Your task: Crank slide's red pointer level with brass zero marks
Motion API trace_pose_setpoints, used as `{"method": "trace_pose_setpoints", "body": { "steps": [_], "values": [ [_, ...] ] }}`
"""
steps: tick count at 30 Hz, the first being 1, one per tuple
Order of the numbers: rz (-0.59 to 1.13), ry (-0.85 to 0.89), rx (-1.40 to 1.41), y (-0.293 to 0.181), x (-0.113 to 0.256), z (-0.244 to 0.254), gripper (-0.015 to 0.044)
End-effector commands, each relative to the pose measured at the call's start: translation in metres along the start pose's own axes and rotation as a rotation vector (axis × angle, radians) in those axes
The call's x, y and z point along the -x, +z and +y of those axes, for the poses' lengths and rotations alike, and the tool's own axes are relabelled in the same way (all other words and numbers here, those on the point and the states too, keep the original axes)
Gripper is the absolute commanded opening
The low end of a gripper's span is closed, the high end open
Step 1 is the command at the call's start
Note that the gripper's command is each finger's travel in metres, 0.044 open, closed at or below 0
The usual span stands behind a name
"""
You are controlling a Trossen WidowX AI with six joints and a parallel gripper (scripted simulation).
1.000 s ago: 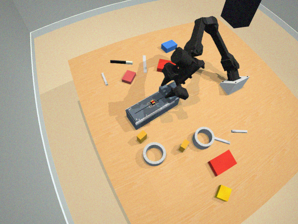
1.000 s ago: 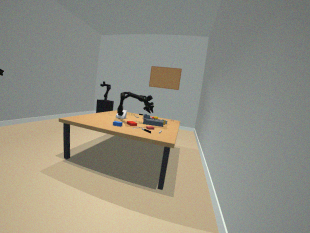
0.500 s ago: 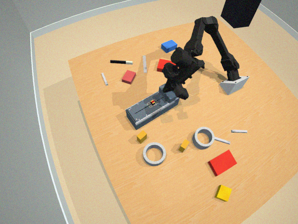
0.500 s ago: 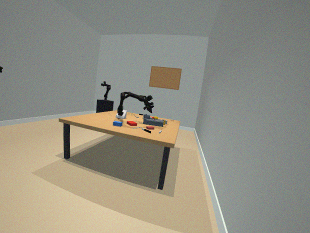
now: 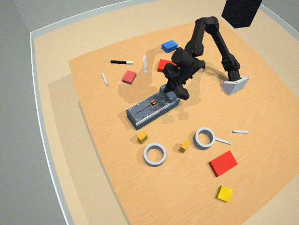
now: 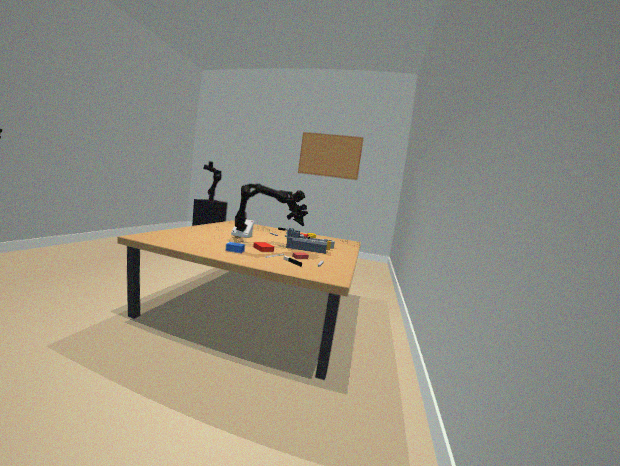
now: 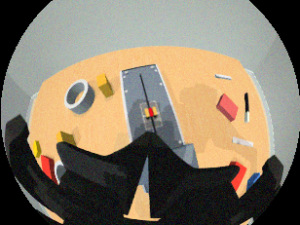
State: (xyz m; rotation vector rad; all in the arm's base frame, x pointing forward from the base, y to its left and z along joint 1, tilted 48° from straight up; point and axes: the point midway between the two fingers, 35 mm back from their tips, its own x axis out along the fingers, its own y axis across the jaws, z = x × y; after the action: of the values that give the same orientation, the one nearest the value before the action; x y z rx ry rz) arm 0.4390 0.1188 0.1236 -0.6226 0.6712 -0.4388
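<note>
The slate-blue machine (image 5: 144, 111) (image 6: 308, 244) (image 7: 138, 87) has a long slot along its top. Its red pointer (image 5: 153, 102) (image 7: 151, 112) sits in the slot between two small yellow brass-coloured marks. It looks about level with them, but the views are too coarse to tell if it is exact. My gripper (image 5: 166, 91) (image 6: 302, 223) (image 7: 150, 135) is shut and empty, its fingertips together above the machine's raised end block (image 5: 171, 95) (image 7: 188, 156). The crank and its handle cannot be made out; the gripper and fingers cover that end in the top view and the wrist view.
Beside the machine lie a yellow block (image 5: 142, 137) (image 7: 104, 86), a grey ring (image 5: 145, 160) (image 7: 68, 101) and a pinkish-red block (image 5: 129, 77) (image 7: 227, 107). A handled ring (image 5: 196, 142), a red block (image 5: 223, 163) and a blue block (image 5: 169, 46) lie farther off.
</note>
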Motion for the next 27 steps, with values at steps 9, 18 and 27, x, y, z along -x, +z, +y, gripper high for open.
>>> {"method": "trace_pose_setpoints", "body": {
  "steps": [9,18,27],
  "values": [
    [0.0,0.0,0.0,0.0,-0.0001,-0.0001,0.0236],
    [0.0,0.0,0.0,0.0,-0.0001,-0.0001,0.044],
    [0.0,0.0,0.0,0.0,-0.0001,-0.0001,0.0204]
  ]
}}
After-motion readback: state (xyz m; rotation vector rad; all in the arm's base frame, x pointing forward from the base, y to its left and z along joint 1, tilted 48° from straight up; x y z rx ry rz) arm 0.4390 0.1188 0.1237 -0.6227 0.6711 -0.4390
